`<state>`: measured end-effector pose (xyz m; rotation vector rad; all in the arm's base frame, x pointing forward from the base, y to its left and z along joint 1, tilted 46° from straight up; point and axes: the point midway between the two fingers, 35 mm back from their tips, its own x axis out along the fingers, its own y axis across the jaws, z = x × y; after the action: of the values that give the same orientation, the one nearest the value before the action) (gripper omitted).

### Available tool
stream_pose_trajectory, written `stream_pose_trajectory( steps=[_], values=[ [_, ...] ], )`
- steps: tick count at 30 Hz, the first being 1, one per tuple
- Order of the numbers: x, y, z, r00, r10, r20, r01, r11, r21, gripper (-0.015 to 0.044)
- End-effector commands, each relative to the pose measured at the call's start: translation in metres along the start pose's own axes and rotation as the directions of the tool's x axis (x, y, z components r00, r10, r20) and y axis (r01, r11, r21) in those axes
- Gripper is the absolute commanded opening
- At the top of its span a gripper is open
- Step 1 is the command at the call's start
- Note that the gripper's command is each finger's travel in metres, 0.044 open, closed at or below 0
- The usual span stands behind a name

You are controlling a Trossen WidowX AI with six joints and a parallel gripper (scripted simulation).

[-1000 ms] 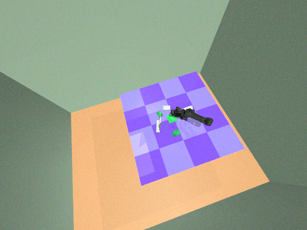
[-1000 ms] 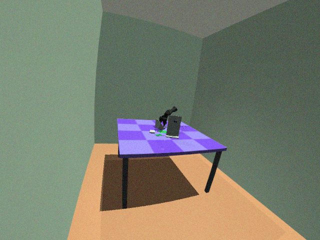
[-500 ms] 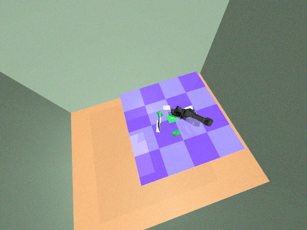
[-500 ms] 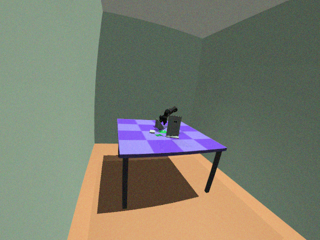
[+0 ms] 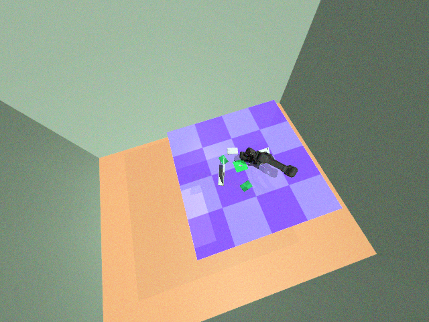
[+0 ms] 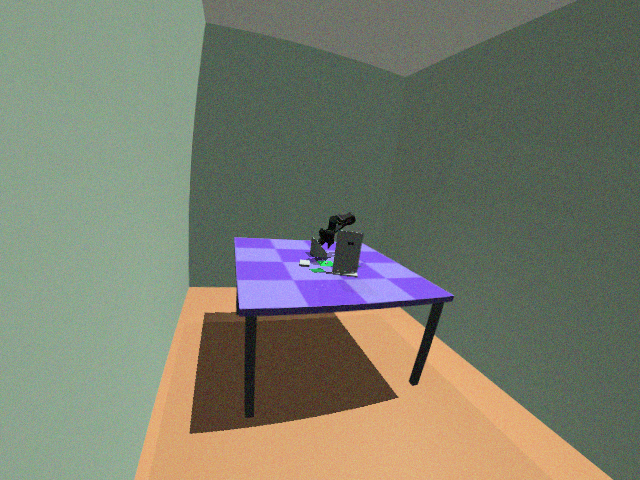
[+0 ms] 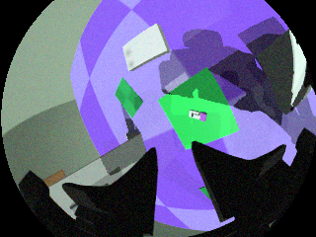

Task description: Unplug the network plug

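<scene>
The plug [image 7: 197,114], small, white and purple, lies on the bright green marked square [image 7: 175,120] [image 5: 236,168] [image 6: 326,264] in the wrist view. The upright panel [image 5: 221,174] [image 6: 347,258] stands apart from the plug; a dark opening shows high on it in the exterior view. My gripper [image 7: 174,149] [image 6: 326,245] is partly open, with nothing between its fingertips. It hangs above the table, with a gap between it and the plug. The tab on the plug is too small to make out.
A white box [image 5: 232,150] [image 6: 304,263] [image 7: 145,46] lies near the square. Smaller green patches [image 5: 246,186] [image 7: 128,97] lie to its sides. Another upright dark plate [image 6: 316,249] [image 7: 278,69] stands on the arm's side of the square.
</scene>
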<state>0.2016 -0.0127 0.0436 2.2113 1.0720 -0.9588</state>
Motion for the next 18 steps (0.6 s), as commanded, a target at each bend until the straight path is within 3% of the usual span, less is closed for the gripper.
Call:
stream_pose_trajectory(
  steps=[1,18],
  values=[
    [-0.005,0.002,-0.001,1.000,0.003,-0.005,-0.003,1.000,-0.005,0.0156],
    [-0.036,0.030,-0.001,1.000,0.000,0.007,0.000,1.000,-0.003,0.0156]
  ],
)
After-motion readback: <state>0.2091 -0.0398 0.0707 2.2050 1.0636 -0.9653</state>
